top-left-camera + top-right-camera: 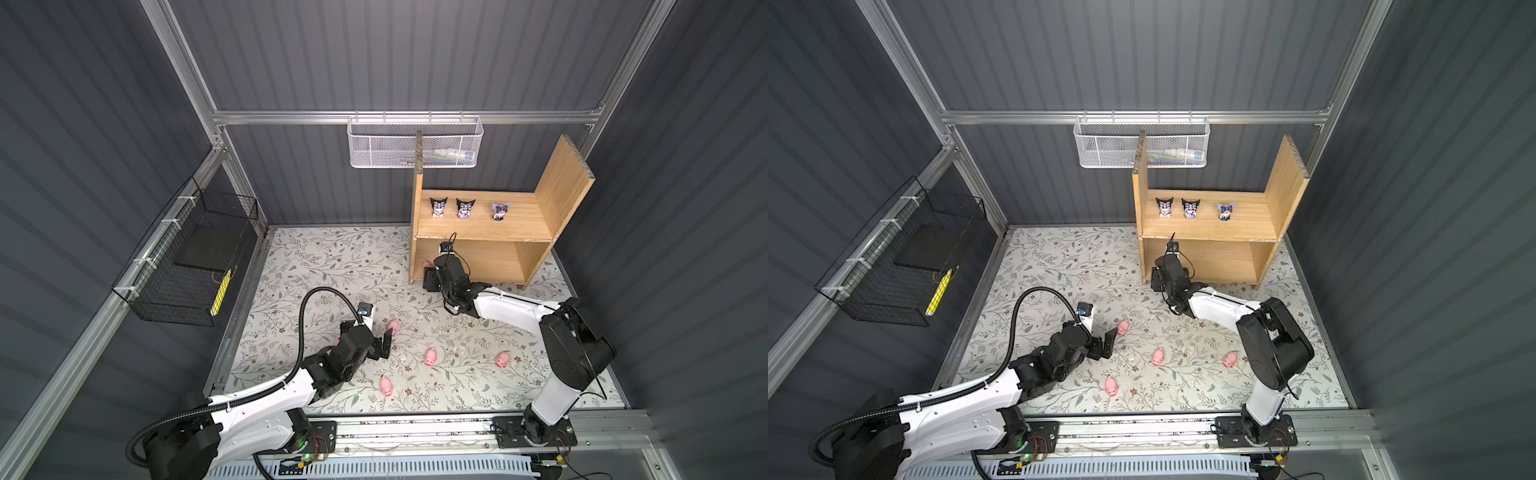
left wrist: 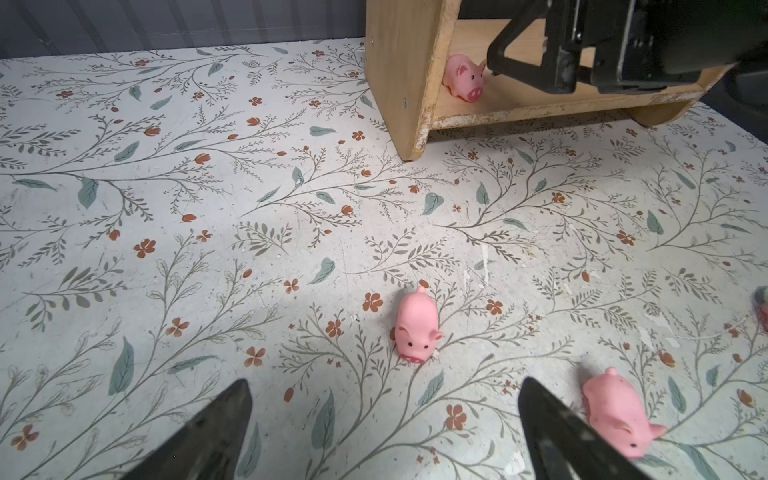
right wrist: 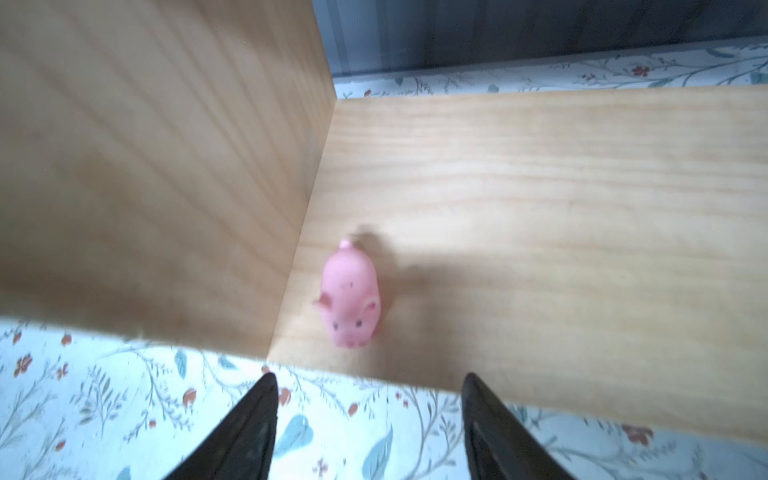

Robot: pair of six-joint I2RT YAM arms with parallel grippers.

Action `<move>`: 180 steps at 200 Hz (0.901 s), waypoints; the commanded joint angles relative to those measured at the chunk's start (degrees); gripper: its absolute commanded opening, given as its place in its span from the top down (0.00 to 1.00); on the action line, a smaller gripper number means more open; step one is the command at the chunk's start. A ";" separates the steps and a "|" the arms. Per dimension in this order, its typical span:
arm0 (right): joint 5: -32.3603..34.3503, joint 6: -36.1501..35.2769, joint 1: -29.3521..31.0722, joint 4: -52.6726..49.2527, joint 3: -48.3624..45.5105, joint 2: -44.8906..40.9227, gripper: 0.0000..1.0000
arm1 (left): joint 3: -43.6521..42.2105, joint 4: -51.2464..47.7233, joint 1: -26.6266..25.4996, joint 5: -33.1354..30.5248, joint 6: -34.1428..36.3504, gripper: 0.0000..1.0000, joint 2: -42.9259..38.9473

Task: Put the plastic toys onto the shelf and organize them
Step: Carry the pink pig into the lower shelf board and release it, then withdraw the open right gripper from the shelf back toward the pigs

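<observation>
On the tabletop [image 1: 332, 266], the shelf [image 1: 478, 232] is standing back right, hooded figurines [image 1: 464, 208] lining its upper level. The right hand [image 3: 370, 376], spread and empty, is hovering at the lower level, where a lone pig [image 3: 351, 295] is standing free beside the side board [image 3: 166, 166]. The left hand [image 2: 385, 382], also spread and empty, is facing the nearest loose pig [image 2: 417, 326]: just ahead, between the finger lines, long axis pointing at the hand, snout first.

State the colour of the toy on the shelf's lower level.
Pink pig, clearest in the right wrist view.
</observation>
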 commanded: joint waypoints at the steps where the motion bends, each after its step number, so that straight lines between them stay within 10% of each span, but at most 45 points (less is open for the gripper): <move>1: 1.74 0.32 2.31 -3.23 -1.90 -2.40 0.33 | 0.72 -0.25 -0.23 1.28 -0.07 0.00 0.04; 180: 12.03 8.85 20.45 -11.33 -14.96 -16.46 0.08 | -2.34 -6.55 -3.97 1.17 -7.89 0.01 -5.30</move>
